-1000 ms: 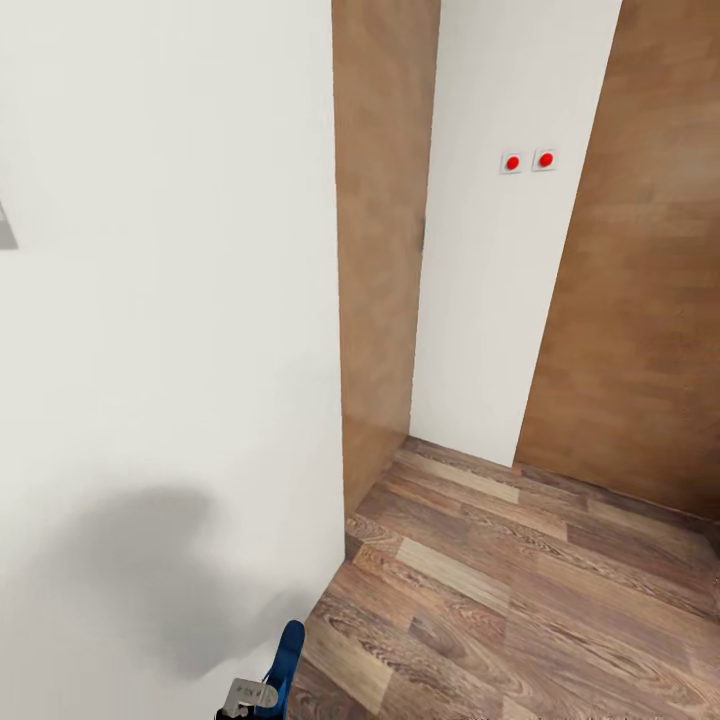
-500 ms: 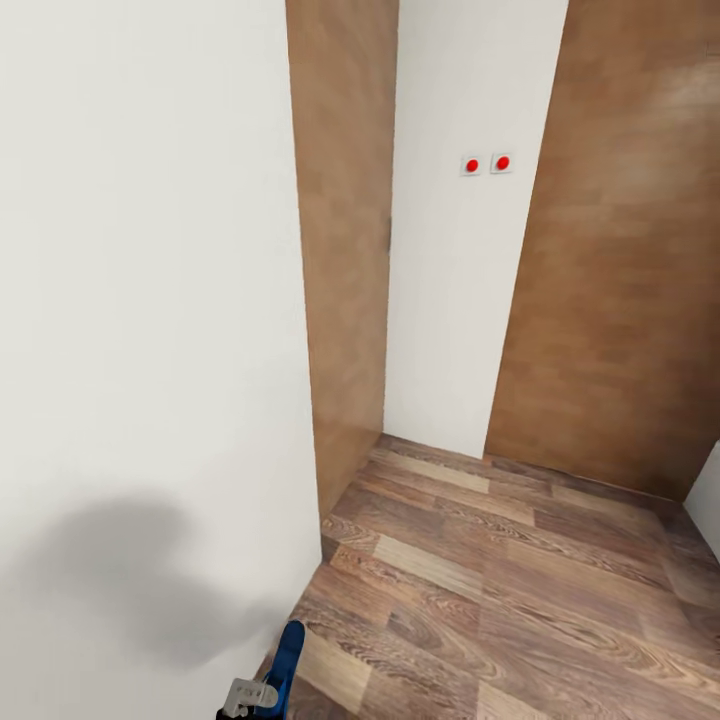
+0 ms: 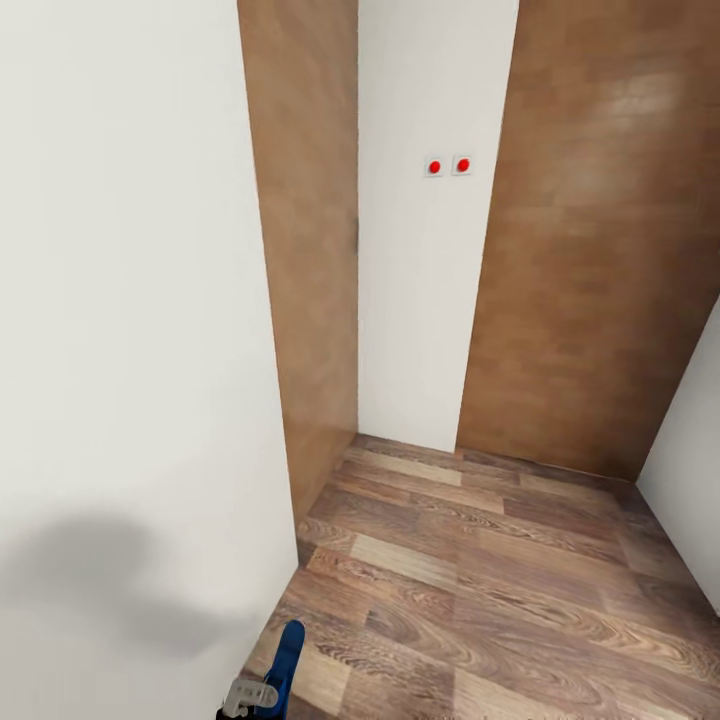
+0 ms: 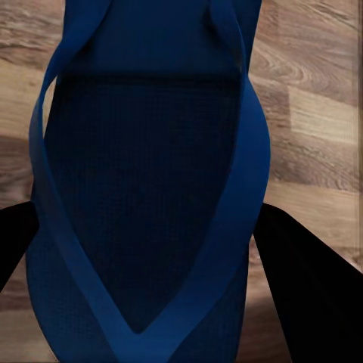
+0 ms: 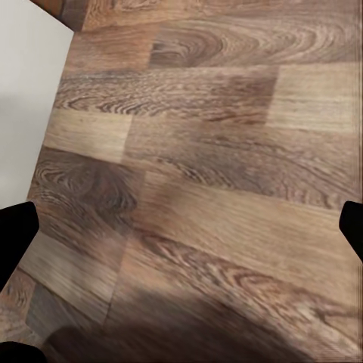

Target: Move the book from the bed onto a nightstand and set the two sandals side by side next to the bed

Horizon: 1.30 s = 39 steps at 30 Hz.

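The left gripper [image 4: 151, 249] was clamped on a blue sandal [image 4: 147, 189]: in the left wrist view its dark fingers [image 4: 302, 280] sat tight against both edges of the sole, w/ the thin blue straps meeting in a V toward the camera. In the head view the same sandal [image 3: 285, 655] stuck up from the gripper [image 3: 250, 692] at the bottom edge, held above the wood-plank floor [image 3: 500, 580] & just beside a white wall [image 3: 120, 350] on the gripper's left. A soft grey shadow [image 3: 90, 580] lay on that wall near the gripper. The right gripper [image 5: 181, 227] was spread wide, its black fingertips [image 5: 15, 242] at opposite edges of the right wrist view, nothing btwn them but floor planks [image 5: 204, 197]. Farther ahead of the left gripper stood a brown door [image 3: 305, 250], then a narrow white wall strip [image 3: 420, 300] w/ two red-dotted switches [image 3: 447, 166], and a wider brown door [image 3: 600, 250] to the right.
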Motion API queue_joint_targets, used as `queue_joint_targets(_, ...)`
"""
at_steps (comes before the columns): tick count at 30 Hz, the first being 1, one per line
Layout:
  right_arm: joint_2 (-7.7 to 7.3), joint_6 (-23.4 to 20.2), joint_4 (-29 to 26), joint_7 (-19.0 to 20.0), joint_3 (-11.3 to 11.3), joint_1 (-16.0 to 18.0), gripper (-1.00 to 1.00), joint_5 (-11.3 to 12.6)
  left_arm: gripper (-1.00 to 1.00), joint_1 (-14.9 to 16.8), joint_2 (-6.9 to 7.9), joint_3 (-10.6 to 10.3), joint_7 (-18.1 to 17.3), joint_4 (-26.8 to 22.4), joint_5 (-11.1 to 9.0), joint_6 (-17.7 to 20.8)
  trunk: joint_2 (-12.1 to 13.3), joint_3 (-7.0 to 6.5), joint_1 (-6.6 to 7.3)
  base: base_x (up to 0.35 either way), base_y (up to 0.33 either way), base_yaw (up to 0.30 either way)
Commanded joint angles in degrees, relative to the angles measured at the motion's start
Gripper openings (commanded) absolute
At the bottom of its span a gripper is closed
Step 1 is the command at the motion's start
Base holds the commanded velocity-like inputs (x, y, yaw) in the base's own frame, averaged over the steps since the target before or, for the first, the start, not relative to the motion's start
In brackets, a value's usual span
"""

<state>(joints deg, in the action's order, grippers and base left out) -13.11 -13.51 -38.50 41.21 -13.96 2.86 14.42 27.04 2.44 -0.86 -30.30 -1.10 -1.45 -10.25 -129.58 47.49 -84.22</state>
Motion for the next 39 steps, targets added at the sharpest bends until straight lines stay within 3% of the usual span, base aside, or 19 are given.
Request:
queue_joint_targets(1,0.01,-0.55,0.01,0.18,-0.1,0.04,1.0,0.52,-1.0,0.03,0.02,-0.1,-0.19,0.04,-0.14,-0.21,-0.02,0.06,0.01,0.0,0.0,-0.202)
queue_joint_targets(28,0.01,-0.55,0.01,0.27,-0.1,0.04,1.0,0.52,-1.0,0.03,0.02,-0.1,-0.19,0.04,-0.14,-0.21,-0.02,0.06,0.01,0.001,0.0,-0.202)
queue_joint_targets(39,0.01,-0.55,0.01,0.27,-0.1,0.04,1.0,0.52,-1.0,0.03,0.02,-0.1,-0.12,0.04,-0.14,-0.17,-0.02,0.06,0.01,0.187,0.0,-0.195)
